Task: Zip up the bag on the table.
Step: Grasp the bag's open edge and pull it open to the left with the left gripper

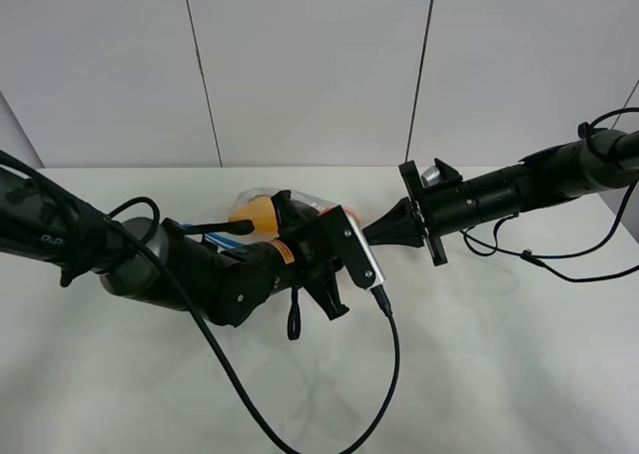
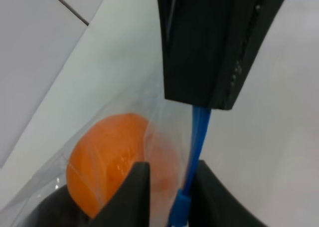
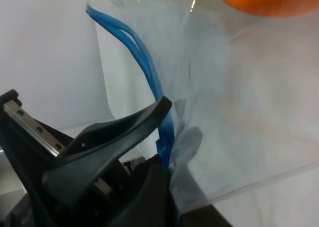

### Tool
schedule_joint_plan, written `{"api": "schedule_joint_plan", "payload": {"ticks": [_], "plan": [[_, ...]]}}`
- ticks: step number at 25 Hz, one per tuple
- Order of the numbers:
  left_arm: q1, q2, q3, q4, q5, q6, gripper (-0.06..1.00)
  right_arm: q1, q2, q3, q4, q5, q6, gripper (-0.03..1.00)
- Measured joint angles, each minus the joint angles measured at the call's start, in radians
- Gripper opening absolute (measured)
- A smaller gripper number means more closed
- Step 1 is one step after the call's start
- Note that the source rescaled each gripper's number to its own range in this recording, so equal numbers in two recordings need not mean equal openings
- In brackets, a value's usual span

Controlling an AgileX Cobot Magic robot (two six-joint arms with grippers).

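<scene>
Clear bag (image 3: 239, 112), blue seal strip (image 3: 149, 72), orange fruit (image 2: 107, 157) inside; white table (image 1: 499, 354).

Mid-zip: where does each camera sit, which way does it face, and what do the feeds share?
Exterior high: high, facing down on the table; both arms meet at the bag.
Left wrist: on left arm, looking along the left gripper, fingers either side of the blue seal strip; orange beside.
Right wrist: on right arm; right gripper shut on the strip.
Both wrist views share strip and orange.
</scene>
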Motion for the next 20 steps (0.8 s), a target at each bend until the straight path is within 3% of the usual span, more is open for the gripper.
{"api": "schedule_joint_plan", "payload": {"ticks": [4, 9, 20], "plan": [[0.000, 0.000, 0.000, 0.000, 0.000, 0.015, 0.19, 0.000, 0.000, 0.000, 0.000, 0.000, 0.000, 0.00], [0.000, 0.000, 0.011, 0.003, -0.001, 0.016, 0.01, 0.000, 0.000, 0.000, 0.003, 0.000, 0.000, 0.00], [0.001, 0.000, 0.016, 0.006, -0.007, 0.030, 0.00, 0.000, 0.000, 0.000, 0.003, 0.000, 0.000, 0.00]]}}
